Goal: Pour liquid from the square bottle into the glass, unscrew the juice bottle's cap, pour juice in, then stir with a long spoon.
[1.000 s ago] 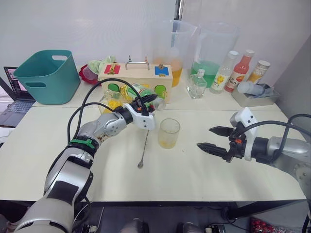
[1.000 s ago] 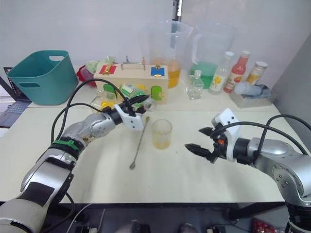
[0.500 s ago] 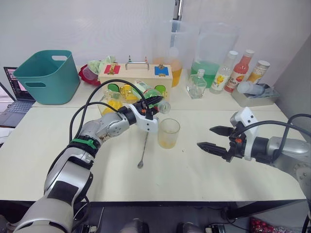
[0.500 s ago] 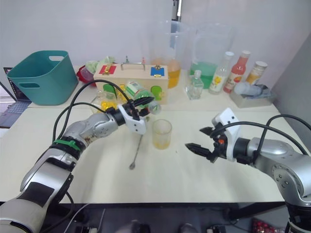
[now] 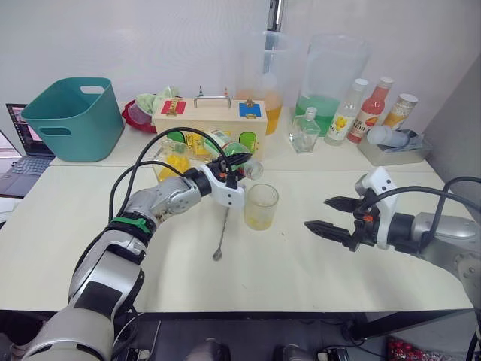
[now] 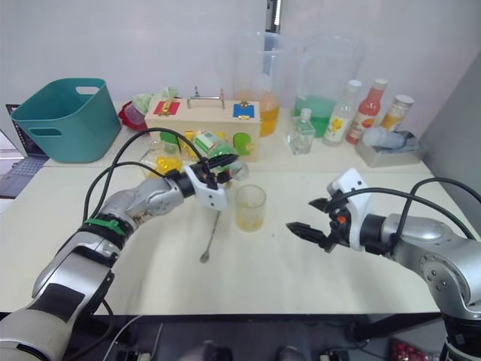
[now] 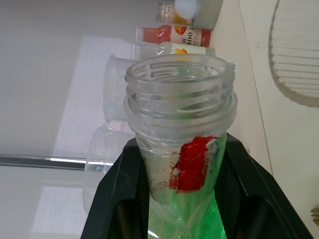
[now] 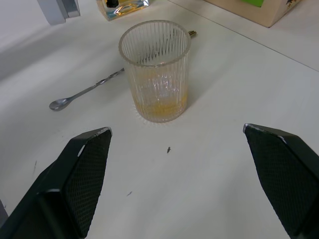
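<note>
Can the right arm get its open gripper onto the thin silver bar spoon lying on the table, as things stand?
Probably not cleanly. The right gripper is open, but the ribbed clear glass stands between it and the long silver spoon, and the left gripper holds the green-labelled juice bottle tilted just above.

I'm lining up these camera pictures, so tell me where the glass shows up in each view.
Left eye view: the glass stands mid-table, just right of the left gripper.
Right eye view: mid-table, same spot.
Left wrist view: its ribbed rim at the upper right edge.
Right wrist view: upper centre.
Shared landmark: the long spoon beside it.
</note>
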Tool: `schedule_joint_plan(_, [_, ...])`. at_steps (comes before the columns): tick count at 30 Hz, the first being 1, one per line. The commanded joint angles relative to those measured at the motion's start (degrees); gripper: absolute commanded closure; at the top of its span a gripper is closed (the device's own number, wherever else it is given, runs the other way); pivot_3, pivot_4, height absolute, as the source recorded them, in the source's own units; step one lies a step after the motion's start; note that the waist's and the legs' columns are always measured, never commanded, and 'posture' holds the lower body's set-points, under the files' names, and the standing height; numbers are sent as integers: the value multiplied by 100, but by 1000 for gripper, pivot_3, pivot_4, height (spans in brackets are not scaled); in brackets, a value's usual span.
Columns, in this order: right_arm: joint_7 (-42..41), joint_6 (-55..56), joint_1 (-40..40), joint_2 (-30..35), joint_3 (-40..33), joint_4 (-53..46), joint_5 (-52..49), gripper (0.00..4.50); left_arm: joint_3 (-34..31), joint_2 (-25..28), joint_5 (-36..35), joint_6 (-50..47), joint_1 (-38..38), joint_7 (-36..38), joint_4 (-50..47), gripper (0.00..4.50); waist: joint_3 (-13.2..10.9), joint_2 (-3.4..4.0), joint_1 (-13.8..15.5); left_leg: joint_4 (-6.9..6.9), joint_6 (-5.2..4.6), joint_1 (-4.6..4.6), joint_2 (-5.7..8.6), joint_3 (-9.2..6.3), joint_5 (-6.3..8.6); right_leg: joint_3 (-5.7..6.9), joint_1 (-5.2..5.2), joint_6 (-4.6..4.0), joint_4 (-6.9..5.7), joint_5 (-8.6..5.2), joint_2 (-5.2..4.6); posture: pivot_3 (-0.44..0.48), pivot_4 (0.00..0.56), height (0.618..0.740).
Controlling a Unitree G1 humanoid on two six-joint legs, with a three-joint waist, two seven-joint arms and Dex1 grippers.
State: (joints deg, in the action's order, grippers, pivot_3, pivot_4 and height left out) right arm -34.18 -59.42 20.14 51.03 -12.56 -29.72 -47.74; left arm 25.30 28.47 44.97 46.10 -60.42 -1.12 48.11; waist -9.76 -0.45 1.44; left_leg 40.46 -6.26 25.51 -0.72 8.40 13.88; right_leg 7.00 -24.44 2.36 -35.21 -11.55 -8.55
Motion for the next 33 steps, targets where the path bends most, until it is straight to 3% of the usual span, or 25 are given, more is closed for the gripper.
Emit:
schedule_joint_plan(1, [48, -1, 124, 5, -146, -148, -86, 7, -57, 12, -45, 13, -134, -189, -288, 3171, 0, 0, -1, 0, 0, 0, 0, 0, 0, 0, 0, 0, -1, 0, 0, 0, 150, 733])
schedule_joint_plan(33, [184, -52, 289, -76, -74, -121, -174, 7, 201, 110, 341, -4, -259, -619, -253, 3171, 0, 0, -3, 39, -14, 4, 0, -1, 9, -3, -15, 0, -58, 0, -10, 0, 150, 733])
